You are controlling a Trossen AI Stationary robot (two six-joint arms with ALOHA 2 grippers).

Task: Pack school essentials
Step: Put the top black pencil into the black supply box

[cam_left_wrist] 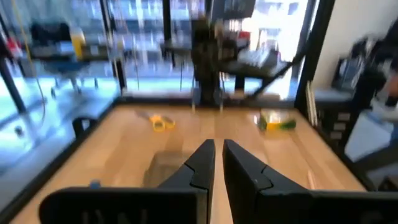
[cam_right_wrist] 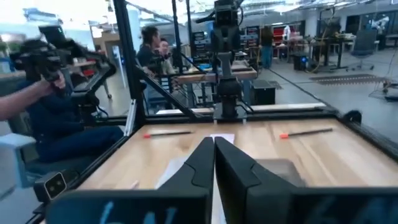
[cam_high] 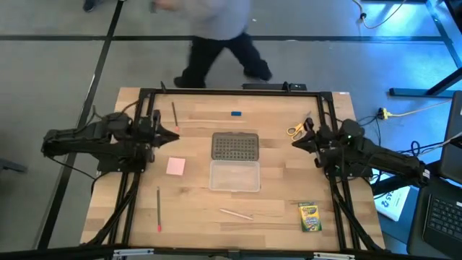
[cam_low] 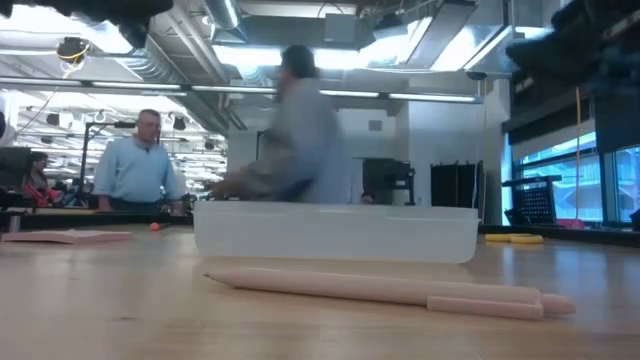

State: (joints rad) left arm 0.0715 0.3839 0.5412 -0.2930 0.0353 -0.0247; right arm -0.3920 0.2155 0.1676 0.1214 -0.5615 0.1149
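Note:
In the high view my left gripper [cam_high: 175, 133] hovers over the table's left part and my right gripper [cam_high: 294, 142] over its right part; both touch nothing. The left fingers [cam_left_wrist: 218, 149] stand shut but for a thin slit, and the right fingers [cam_right_wrist: 213, 144] are shut. Lying flat on the table are a red-tipped pencil [cam_high: 175, 115], a second one [cam_high: 158, 209], a pale pen [cam_high: 237, 214], a tiny blue block [cam_high: 236, 113], yellow-handled scissors [cam_high: 295, 131] just beyond the right gripper, a pink pad [cam_high: 176, 167] and a green-and-yellow crayon box [cam_high: 310, 217].
The clear plastic case [cam_high: 234, 175] sits at the table's middle with its grey dotted lid [cam_high: 234, 146] beside it on the far side. A black frame [cam_high: 231, 91] borders the table. A person [cam_high: 216, 43] walks past beyond the far edge; others stand in the room.

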